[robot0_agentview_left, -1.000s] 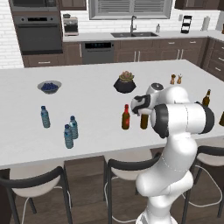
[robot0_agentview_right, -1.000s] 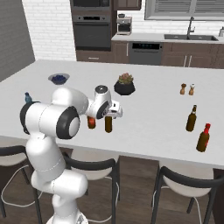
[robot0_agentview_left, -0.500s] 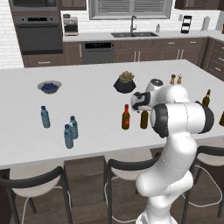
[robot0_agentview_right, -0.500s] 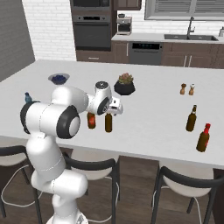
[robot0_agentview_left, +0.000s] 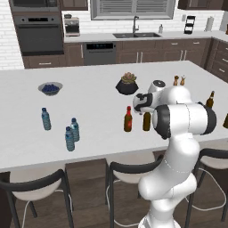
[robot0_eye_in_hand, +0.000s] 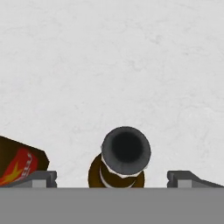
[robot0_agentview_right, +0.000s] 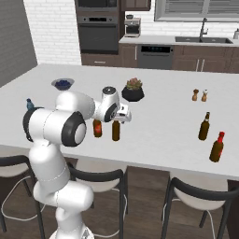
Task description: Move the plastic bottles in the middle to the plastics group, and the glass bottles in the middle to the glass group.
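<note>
Two glass bottles stand mid-counter, a reddish-brown one with a red top (robot0_agentview_left: 128, 119) (robot0_agentview_right: 97, 128) and an olive-amber one (robot0_agentview_left: 147, 121) (robot0_agentview_right: 115, 130). My gripper (robot0_agentview_left: 143, 108) (robot0_agentview_right: 122, 116) hovers open just above the olive-amber bottle. In the hand view its dark mouth (robot0_eye_in_hand: 126, 151) sits between my spread fingertips (robot0_eye_in_hand: 41, 178), with the gripper (robot0_eye_in_hand: 112, 178) holding nothing. The red-labelled bottle (robot0_eye_in_hand: 17, 166) lies at the left edge. The glass group (robot0_agentview_right: 204, 126) (robot0_agentview_left: 210, 99) stands at the counter's right. Three water bottles of the plastics group (robot0_agentview_left: 71, 133) stand at the left.
A bowl of dark berries (robot0_agentview_left: 50, 88) (robot0_agentview_right: 63, 84) and a potted plant (robot0_agentview_left: 128, 84) (robot0_agentview_right: 134, 90) sit further back on the counter. Two small shakers (robot0_agentview_right: 200, 95) stand toward the back right. Stools (robot0_agentview_left: 129, 169) line the counter's near edge.
The hand has shifted very slightly above the olive-amber bottle. The jaws stay open and no bottle has moved.
</note>
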